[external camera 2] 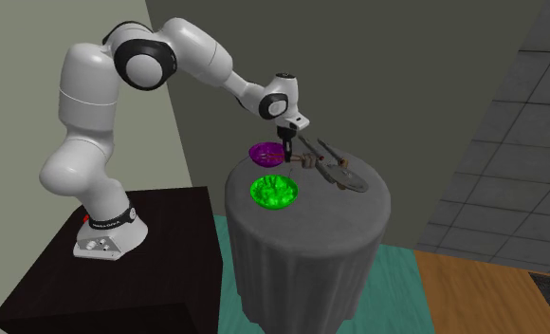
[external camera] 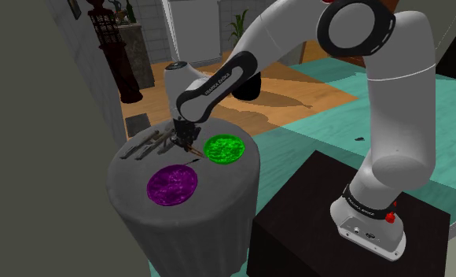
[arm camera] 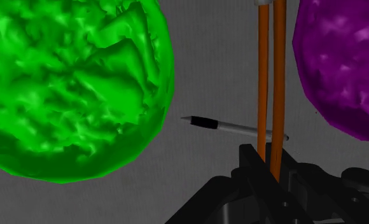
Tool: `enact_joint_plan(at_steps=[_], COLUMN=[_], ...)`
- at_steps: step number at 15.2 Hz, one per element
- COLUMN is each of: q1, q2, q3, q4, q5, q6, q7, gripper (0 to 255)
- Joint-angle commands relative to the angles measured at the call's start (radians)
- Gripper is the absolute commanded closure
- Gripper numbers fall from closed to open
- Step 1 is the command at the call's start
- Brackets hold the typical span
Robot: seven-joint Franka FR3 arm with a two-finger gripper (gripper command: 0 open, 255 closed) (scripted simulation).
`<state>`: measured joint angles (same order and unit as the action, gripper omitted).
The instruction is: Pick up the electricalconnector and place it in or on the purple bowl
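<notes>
My black gripper [external camera: 186,144] [external camera 2: 287,155] hangs low over the round grey table [external camera: 132,189], between the two bowls. In the wrist view the gripper [arm camera: 266,156] is shut on the electrical connector [arm camera: 270,76], two thin orange wires with a pale end that stick straight out past the fingertips. The purple bowl [external camera: 172,186] [external camera 2: 266,153] [arm camera: 342,63] sits to one side of the wires, apart from them. I cannot tell whether the connector's far end touches the table.
A green bowl [external camera: 224,149] [external camera 2: 274,192] [arm camera: 69,83] lies on the other side of the gripper. A thin grey rod with a black tip [arm camera: 231,127] lies on the table under the wires. A grey spaceship model [external camera: 150,145] [external camera 2: 344,173] lies behind the gripper.
</notes>
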<state>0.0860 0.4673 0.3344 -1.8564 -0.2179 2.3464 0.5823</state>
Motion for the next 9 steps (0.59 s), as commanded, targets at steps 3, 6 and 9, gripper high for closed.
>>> enact_joint_plan(at_steps=[3, 6, 9], q1=[-0.005, -0.009, -0.013], q2=[-0.033, -0.056, -0.077], q3=[0.010, 0.016, 0.022], q4=[0.010, 0.020, 0.032], q5=[0.016, 0.027, 0.038], q6=[-0.041, -0.072, -0.105], q7=[-0.009, -0.016, -0.023], gripper=[255, 255, 255])
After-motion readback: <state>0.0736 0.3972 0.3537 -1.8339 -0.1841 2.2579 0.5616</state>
